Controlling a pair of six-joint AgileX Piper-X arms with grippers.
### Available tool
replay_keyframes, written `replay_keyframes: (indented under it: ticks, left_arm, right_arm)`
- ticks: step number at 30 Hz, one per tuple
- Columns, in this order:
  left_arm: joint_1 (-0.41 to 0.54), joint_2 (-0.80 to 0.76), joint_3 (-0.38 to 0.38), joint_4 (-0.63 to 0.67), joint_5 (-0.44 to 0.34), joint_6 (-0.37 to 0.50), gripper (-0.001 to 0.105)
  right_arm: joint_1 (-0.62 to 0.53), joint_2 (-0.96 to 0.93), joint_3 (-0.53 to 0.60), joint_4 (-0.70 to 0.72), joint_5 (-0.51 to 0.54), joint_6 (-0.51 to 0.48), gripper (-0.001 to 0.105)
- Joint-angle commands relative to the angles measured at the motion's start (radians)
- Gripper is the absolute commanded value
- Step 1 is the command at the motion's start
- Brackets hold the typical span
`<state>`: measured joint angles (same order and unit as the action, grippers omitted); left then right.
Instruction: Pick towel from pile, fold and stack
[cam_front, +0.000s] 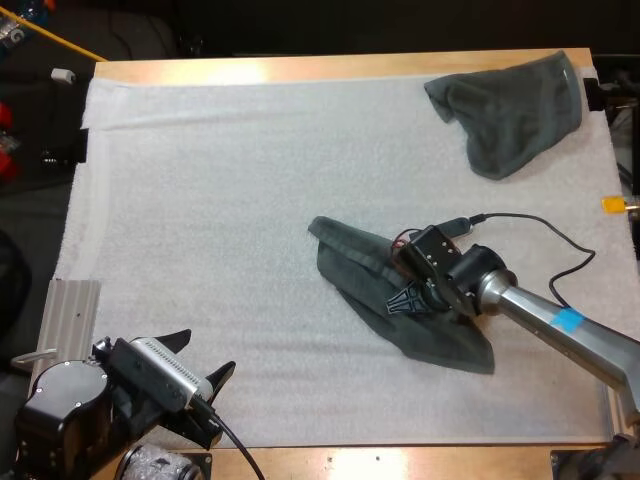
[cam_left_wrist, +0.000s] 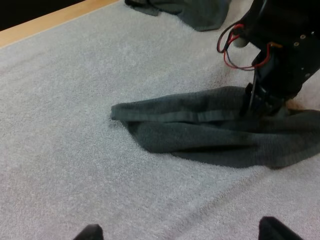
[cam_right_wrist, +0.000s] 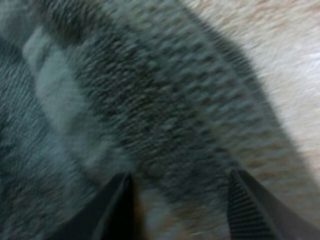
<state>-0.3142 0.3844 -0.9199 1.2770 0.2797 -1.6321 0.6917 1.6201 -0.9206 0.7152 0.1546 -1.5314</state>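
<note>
Grey-green crumpled towel (cam_front: 352, 272) lay near the middle of the white mat (cam_front: 220, 200), stretched out long, one end toward the mat centre, the other toward the near right. Right gripper (cam_front: 405, 300) was down on it, about mid-length. In the left wrist view it touched the cloth beside a raised fold. Right wrist view: its two fingers (cam_right_wrist: 247, 210) stood apart with fabric under and between them, nothing pinched, so a moderate open gap. Left gripper (cam_front: 200, 362) sat at the near left edge of the mat, well apart from the towel, fingers spread wide, holding nothing. Second towel (cam_front: 515, 110) was heaped at the far right corner of the mat, near the table (cam_front: 300, 68) edge; likely the pile.

Step in hand, as I judged it: grasping the towel to spread it for folding. To do it well:
- Press the tips low enough to catch a layer of cloth, not just skim the nap.
- Close on the fold or the hemmed band, since a mid-body pinch would likely bunch several layers.
- Go for a corner or edge grip, which would let it hang flat.
- Lift slowly and watch for drag.

Left arm would probably need to come in for the opposite corner. Risk: grabbing the mat along with the cloth.
</note>
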Motion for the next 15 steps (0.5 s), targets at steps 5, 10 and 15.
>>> replay_keyframes:
  ticks: [5,10,15]
  left_arm:
    - [-0.005,0.002,-0.005,-0.003,0.002,-0.001,0.059]
    - [-0.005,0.002,-0.005,-0.003,0.002,-0.001,0.059]
    - [-0.005,0.002,-0.005,-0.008,0.002,-0.001,0.059]
  right_arm:
    - [0.0,0.003,-0.006,-0.025,-0.082,-0.016,0.043]
    - [-0.003,0.004,-0.006,-0.037,-0.046,-0.012,0.042]
    - [-0.003,0.035,-0.006,-0.032,-0.046,-0.009,0.031]
